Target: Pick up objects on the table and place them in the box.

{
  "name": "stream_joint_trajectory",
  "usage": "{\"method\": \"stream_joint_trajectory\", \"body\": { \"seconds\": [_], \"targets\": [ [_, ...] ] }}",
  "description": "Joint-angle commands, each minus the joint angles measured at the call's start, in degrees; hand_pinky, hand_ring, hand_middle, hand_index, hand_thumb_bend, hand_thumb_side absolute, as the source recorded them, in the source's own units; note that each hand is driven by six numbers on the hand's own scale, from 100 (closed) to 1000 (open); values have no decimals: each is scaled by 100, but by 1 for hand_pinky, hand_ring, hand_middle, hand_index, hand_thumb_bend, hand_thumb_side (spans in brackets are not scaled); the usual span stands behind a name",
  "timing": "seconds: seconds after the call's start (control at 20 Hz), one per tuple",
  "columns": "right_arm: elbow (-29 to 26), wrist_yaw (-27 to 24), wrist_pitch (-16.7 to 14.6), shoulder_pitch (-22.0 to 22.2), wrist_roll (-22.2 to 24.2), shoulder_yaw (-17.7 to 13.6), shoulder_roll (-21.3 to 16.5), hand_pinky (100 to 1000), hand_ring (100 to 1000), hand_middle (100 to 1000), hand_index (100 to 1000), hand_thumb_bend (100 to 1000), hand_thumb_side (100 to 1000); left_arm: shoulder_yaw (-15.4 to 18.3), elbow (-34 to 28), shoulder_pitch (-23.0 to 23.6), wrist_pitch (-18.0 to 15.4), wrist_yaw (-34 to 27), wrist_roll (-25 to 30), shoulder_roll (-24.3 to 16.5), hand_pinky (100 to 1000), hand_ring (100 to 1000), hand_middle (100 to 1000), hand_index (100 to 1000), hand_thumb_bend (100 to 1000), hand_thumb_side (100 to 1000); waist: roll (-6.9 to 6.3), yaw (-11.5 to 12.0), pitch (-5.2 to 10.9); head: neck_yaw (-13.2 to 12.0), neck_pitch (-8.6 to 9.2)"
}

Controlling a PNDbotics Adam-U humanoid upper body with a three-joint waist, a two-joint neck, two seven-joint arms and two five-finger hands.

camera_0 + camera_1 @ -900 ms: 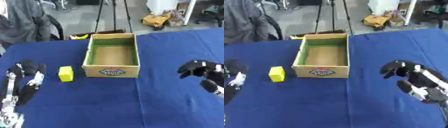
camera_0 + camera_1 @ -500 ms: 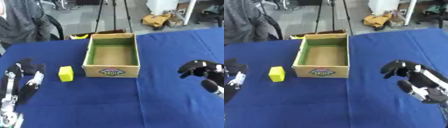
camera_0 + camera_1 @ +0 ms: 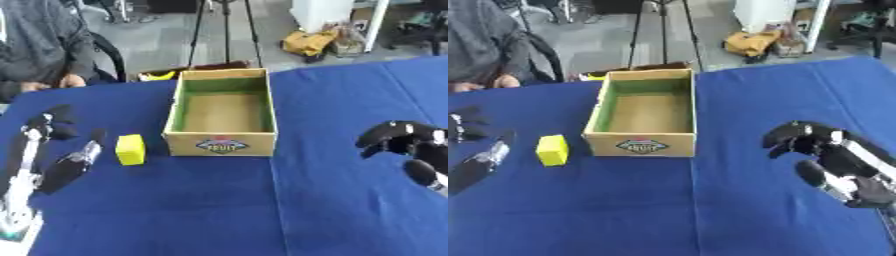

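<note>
- The robot's left hand [image 3: 54, 150] lies at about 9 o'clock in the left eye view, close to the table's left edge. Its fingers are bent and spread apart, pointing toward 2 and 3 o'clock, and they hold nothing.
- Just beside the nearest fingertip, toward 3 o'clock, stands a small yellow block [image 3: 130, 149] on the blue tablecloth [image 3: 227, 200]. A narrow strip of bare cloth separates the finger from the block; they do not touch.
- Further toward 3 o'clock from the block, near but apart from it, sits an open cardboard box [image 3: 224, 116] with green inner walls and a printed label on its near wall. Its long sides run from 6 to 12 o'clock. Nothing shows on the box floor.
- The robot's right hand [image 3: 829, 157] hovers at about 4 o'clock in the right eye view, well apart from the box. Its fingers are curled inward toward 9 o'clock and clasp nothing.
- Between the right hand and the box's right wall lies a broad band of bare blue cloth, and the near half of the table, toward 6 o'clock, is also bare cloth.
- The far table edge runs across at about 12 o'clock, just behind the box's far wall.
- Beyond that edge, a tripod [image 3: 226, 25] stands on the grey floor, and a yellow bag [image 3: 308, 42] lies toward 1 o'clock.
</note>
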State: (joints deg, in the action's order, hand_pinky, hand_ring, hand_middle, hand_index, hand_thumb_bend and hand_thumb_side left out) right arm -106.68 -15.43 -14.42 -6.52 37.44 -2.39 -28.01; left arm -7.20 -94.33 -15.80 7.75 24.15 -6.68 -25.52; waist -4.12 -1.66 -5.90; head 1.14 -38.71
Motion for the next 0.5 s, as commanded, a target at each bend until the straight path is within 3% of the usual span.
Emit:
{"method": "stream_joint_trajectory", "body": {
  "seconds": [0.05, 0.35, 0.5],
  "targets": [
    [-101, -36, -6, -42, 23, 6, -147, 712, 789, 748, 796, 292, 570, -363, 395, -390, 208, 312, 304, -648, 722, 645, 694, 896, 414, 370, 3, -31, 85, -31, 64],
    [-103, -45, -17, -61, 63, 45, -165, 712, 789, 747, 796, 292, 571, -1164, 1267, -1136, -29, 826, 842, -1522, 744, 695, 726, 908, 450, 334, -2, -122, 89, -67, 84],
    [-100, -51, -16, -80, 92, 73, -168, 712, 789, 747, 796, 291, 574, -1365, 1684, -1528, -271, 884, 1098, -1740, 749, 699, 724, 904, 438, 343, -8, -174, 86, -93, 89]
  ]
}}
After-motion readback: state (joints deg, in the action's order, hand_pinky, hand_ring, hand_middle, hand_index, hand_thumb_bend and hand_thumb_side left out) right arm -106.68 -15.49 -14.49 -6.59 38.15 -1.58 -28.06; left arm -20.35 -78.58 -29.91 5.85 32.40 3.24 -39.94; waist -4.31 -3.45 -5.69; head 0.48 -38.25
